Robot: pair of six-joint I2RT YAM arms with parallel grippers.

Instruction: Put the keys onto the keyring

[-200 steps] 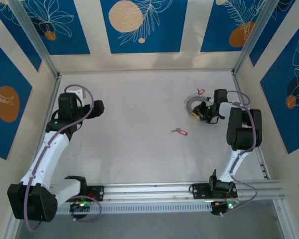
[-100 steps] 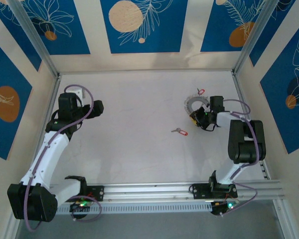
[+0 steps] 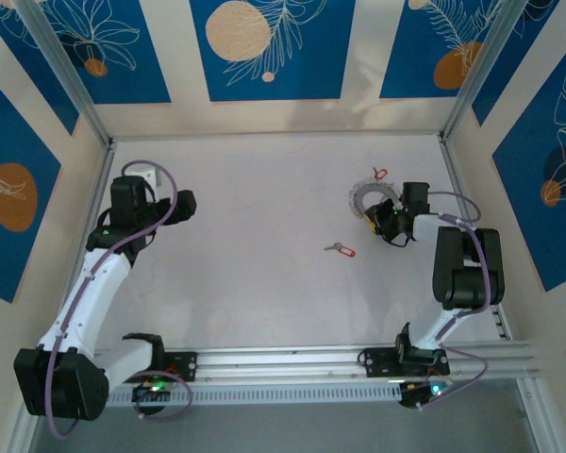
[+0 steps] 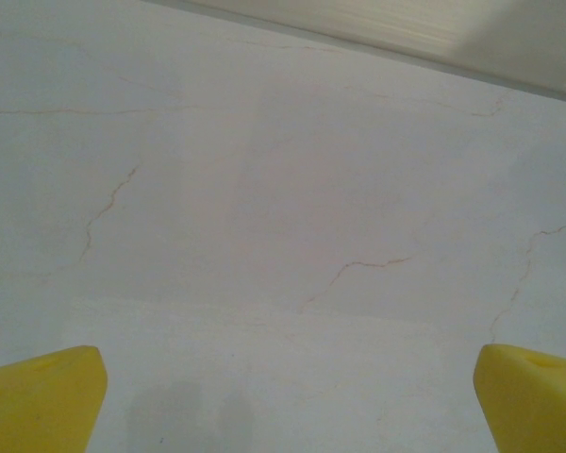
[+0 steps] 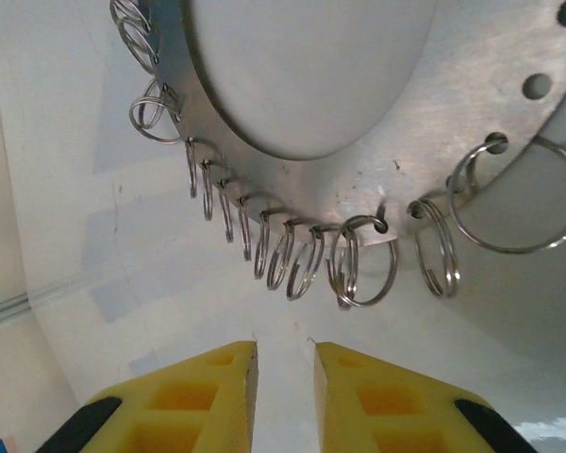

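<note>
The keyring lies flat at the table's right rear; in the right wrist view it is a silvery plate with a wide hole and several split rings hanging from its edge. My right gripper sits just at its near-right edge, its yellow fingers a narrow gap apart with nothing between them, stopping short of the split rings. One key with a red head lies on the table left of it. A second red-tagged key lies just behind the ring. My left gripper is open over bare table.
The right wall and its metal post stand close to the right arm. A rail runs along the near edge between the arm bases. The white tabletop spreads between the two arms.
The right gripper has shifted a little toward the near side beside the ring and its forearm has swung. The ring, both keys and the left arm have stayed put.
</note>
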